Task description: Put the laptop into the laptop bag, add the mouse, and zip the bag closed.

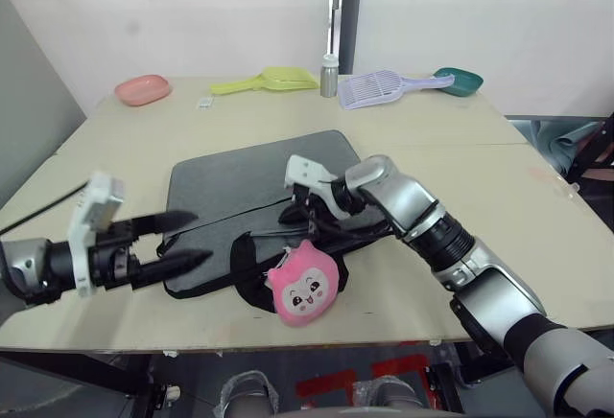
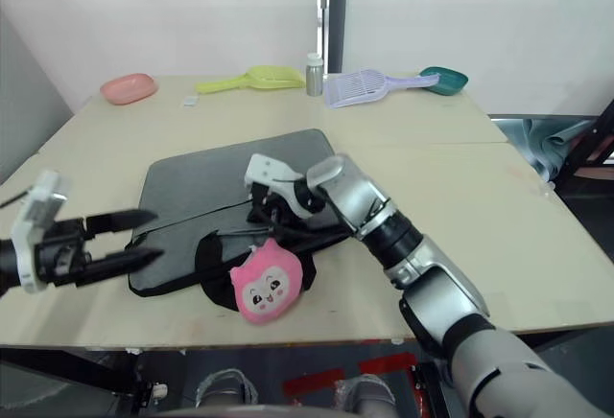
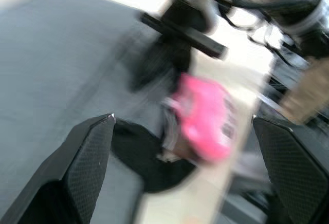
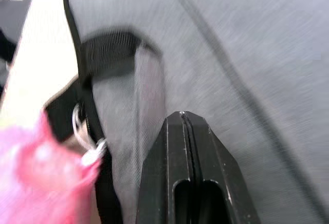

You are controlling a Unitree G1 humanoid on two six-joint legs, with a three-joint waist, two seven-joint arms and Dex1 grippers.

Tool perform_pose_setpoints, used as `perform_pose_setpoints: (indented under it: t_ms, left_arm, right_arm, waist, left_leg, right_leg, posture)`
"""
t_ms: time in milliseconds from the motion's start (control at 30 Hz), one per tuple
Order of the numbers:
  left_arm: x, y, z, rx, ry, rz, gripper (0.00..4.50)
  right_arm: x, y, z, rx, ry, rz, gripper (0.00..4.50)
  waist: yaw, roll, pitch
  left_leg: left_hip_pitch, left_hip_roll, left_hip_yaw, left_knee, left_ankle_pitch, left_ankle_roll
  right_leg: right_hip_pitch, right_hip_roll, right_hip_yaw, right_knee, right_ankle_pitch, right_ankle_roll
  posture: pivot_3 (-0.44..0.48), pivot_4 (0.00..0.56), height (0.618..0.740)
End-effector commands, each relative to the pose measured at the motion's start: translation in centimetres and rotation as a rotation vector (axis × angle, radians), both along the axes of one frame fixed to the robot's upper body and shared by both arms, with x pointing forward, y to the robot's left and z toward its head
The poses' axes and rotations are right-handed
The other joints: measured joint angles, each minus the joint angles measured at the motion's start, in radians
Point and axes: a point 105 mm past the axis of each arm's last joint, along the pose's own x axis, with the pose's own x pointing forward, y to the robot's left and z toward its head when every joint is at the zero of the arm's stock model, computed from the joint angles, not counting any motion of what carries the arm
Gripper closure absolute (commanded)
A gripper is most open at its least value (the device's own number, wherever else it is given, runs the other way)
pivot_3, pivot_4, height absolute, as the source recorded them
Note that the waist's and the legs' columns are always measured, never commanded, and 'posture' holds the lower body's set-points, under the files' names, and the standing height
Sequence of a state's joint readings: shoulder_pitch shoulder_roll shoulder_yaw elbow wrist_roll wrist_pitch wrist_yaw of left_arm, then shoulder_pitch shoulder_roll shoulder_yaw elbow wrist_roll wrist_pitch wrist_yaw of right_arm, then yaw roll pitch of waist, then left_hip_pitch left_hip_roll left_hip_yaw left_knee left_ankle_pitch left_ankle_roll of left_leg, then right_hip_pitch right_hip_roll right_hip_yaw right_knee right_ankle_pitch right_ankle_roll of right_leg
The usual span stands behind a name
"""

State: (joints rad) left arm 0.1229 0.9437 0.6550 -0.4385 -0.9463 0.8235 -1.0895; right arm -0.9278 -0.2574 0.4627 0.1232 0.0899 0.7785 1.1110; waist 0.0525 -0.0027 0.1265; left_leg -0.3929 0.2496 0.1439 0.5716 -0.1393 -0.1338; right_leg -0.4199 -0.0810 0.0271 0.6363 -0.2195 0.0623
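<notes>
The grey laptop bag point(image 1: 240, 183) lies flat in the middle of the table, its black strap handles point(image 1: 251, 279) at the near edge. My right gripper point(image 1: 294, 214) is shut, its tips point(image 4: 182, 116) low over the bag's grey fabric beside a strap handle; I see nothing between the fingers. My left gripper point(image 1: 201, 236) is open at the bag's near left corner, fingers pointing across it. The laptop and the mouse are out of view.
A pink plush toy point(image 1: 303, 290) with a face hangs by a ring at the bag's near edge. Along the far side stand a pink dish point(image 1: 142, 89), a yellow scoop point(image 1: 269, 80), a small bottle point(image 1: 329, 75), a lilac scoop point(image 1: 376, 87) and a teal scoop point(image 1: 459, 81).
</notes>
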Motion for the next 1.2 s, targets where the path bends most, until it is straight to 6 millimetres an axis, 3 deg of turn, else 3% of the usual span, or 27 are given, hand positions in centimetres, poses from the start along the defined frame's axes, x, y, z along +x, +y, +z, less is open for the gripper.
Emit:
perform_pose_setpoints:
  t_ms: [33, 167, 267, 533, 767, 867, 1200]
  left_arm:
    - [0.6, 0.8, 1.1, 0.003, -0.086, 0.041, 0.02]
    - [1.5, 0.6, 0.6, 0.03, -0.135, 0.038, 0.02]
    - [2.3, 0.3, 0.4, 0.047, -0.154, 0.017, 0.02]
    - [4.1, -1.6, -0.9, 0.081, -0.146, -0.133, 0.02]
    - [5.6, -3.1, -3.0, 0.136, -0.107, -0.272, 0.02]
    - [6.9, -4.2, -3.2, 0.128, -0.109, -0.312, 0.87]
    - [9.1, -5.6, -5.6, 0.139, -0.095, -0.427, 4.45]
  right_arm:
    - [-0.4, -1.0, 5.0, 0.161, -0.047, -0.002, 4.5]
    - [-2.0, -3.7, 9.1, 0.299, -0.007, -0.012, 4.5]
    - [-3.1, -6.3, 10.7, 0.338, -0.014, -0.027, 4.5]
    - [-6.2, -13.5, 11.3, 0.328, -0.09, -0.188, 4.5]
    - [-8.5, -17.1, 10.9, 0.324, -0.1, -0.355, 4.5]
    - [-9.5, -17.7, 10.7, 0.32, -0.089, -0.385, 4.5]
    - [-10.6, -17.4, 9.0, 0.262, -0.007, -0.41, 4.5]
  waist:
    - [0.001, 0.0, 0.0]
    - [0.012, -0.001, 0.0]
    - [0.026, -0.001, 0.0]
    - [0.053, -0.002, 0.0]
    - [0.051, -0.002, 0.0]
    - [0.054, -0.002, 0.0]
    - [0.057, -0.001, 0.0]
  left_leg:
    - [-0.001, 0.0, 0.0, 0.0, 0.0, 0.0]
    - [-0.006, 0.0, -0.002, -0.002, 0.0, 0.0]
    - [-0.006, 0.0, -0.002, -0.002, 0.0, 0.0]
    - [-0.004, 0.0, -0.001, -0.001, 0.0, 0.0]
    - [-0.003, 0.0, -0.001, -0.001, 0.001, 0.0]
    - [-0.001, 0.0, 0.0, 0.0, 0.001, 0.001]
    - [0.003, -0.001, 0.001, 0.002, 0.001, 0.001]
  right_leg:
    - [0.0, 0.0, -0.001, -0.002, 0.0, 0.0]
    - [-0.002, 0.0, -0.002, -0.005, 0.002, 0.002]
    - [-0.002, 0.0, -0.003, -0.006, 0.002, 0.002]
    - [-0.001, 0.0, -0.001, -0.004, 0.002, 0.002]
    - [0.0, 0.0, 0.0, -0.004, 0.002, 0.003]
    - [0.0, 0.0, 0.0, -0.002, 0.002, 0.003]
    - [0.003, -0.001, 0.003, 0.001, 0.002, 0.002]
  posture:
    - [0.0, 0.15, 0.74]
    - [0.0, 0.15, 0.74]
    - [0.0, 0.15, 0.74]
    - [0.0, 0.15, 0.74]
    - [0.0, 0.15, 0.74]
    - [0.0, 0.15, 0.74]
    - [0.0, 0.15, 0.74]
